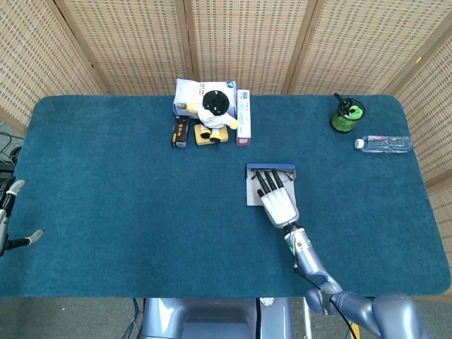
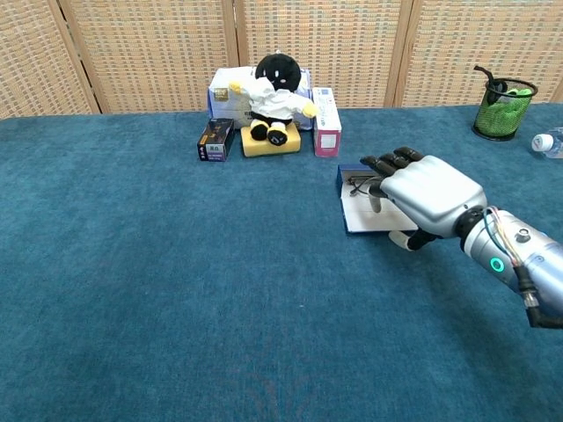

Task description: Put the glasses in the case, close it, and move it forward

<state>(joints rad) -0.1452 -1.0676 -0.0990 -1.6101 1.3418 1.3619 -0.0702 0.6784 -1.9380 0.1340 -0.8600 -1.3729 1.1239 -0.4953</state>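
The glasses case (image 1: 252, 194) lies open at the table's middle right, white inside with a blue rim (image 2: 352, 227). Dark-framed glasses (image 2: 355, 185) lie in its far part, partly under my fingertips; in the head view the glasses (image 1: 286, 174) show as thin dark wire. My right hand (image 1: 277, 201) rests palm down on the case, fingers stretched over the glasses, and covers most of the lining. In the chest view the right hand (image 2: 428, 197) has its thumb at the case's near edge. My left hand (image 1: 8, 215) hangs off the table's left edge, fingers apart, holding nothing.
A plush toy (image 1: 214, 113) sits among small boxes (image 1: 180, 131) at the table's back centre, not far beyond the case. A green pen cup (image 1: 347, 116) and a lying water bottle (image 1: 385, 143) are at the back right.
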